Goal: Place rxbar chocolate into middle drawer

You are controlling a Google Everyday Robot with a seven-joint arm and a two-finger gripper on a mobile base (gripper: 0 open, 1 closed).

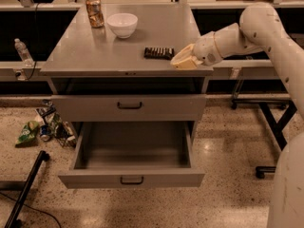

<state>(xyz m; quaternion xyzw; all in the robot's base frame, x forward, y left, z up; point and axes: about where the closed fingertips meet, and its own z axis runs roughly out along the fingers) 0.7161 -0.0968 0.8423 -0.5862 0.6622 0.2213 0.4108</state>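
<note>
**Bar on the top, gripper beside it, drawer out**

Your bar (159, 52) lies flat on the cabinet top (95, 56), right of centre, long side running left-right. Nothing is holding it. The gripper (183, 61) sits low near the top's front-right corner, just right of the bar's end and a bit nearer the front edge. Can't tell if it touches the bar. Can't tell either whether the gripper is spread or closed up; you only get a pale wedge pointing left from the wrist. The arm (247, 32) comes in from the right, over the top's right edge.

The middle drawer (131, 178) is pulled well out, below and forward of the bar, its front and dark handle facing you. The upper drawer (129, 107) above it is pushed in flush.

Also on the top:
- A white bowl (122, 24) stands upright towards the back.
- A can (94, 12) stands upright just left of the bowl.
- Both are well apart from the bar and gripper.

Off to the left, a water bottle (22, 52) stands on a low ledge. Some wrappers (28, 132) lie on the floor by the cabinet's left side.
</note>
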